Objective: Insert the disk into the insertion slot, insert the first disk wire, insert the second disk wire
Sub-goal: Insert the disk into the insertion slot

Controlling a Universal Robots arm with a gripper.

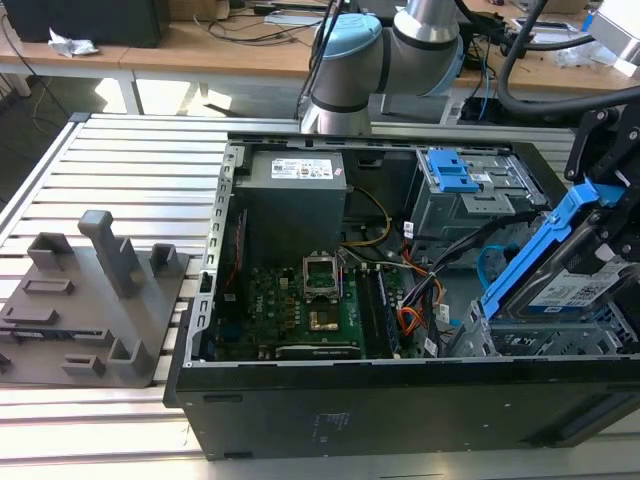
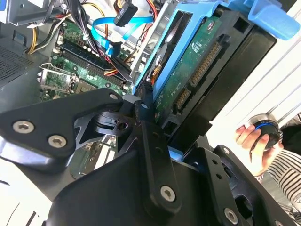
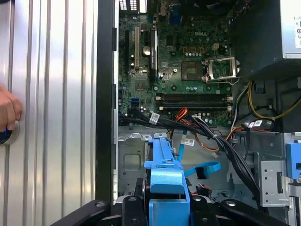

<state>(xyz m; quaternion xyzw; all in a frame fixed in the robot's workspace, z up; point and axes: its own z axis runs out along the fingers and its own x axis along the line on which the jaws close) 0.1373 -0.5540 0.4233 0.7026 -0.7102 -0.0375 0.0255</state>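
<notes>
The disk (image 1: 572,288), in its blue carrier, I see pinched between the fingers of the gripper (image 3: 167,200). It is tilted over the insertion slot (image 1: 540,338) at the exterior view's right. Beyond it loops the second disk wire (image 1: 487,262), then the motherboard (image 1: 310,300).

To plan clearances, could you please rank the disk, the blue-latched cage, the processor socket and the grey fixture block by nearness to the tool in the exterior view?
1. Disk, gripped by the tool, exterior view's right.
2. Blue-latched cage, in the case's corner.
3. Processor socket, mid-case.
4. Grey fixture block, exterior view's left.
</notes>
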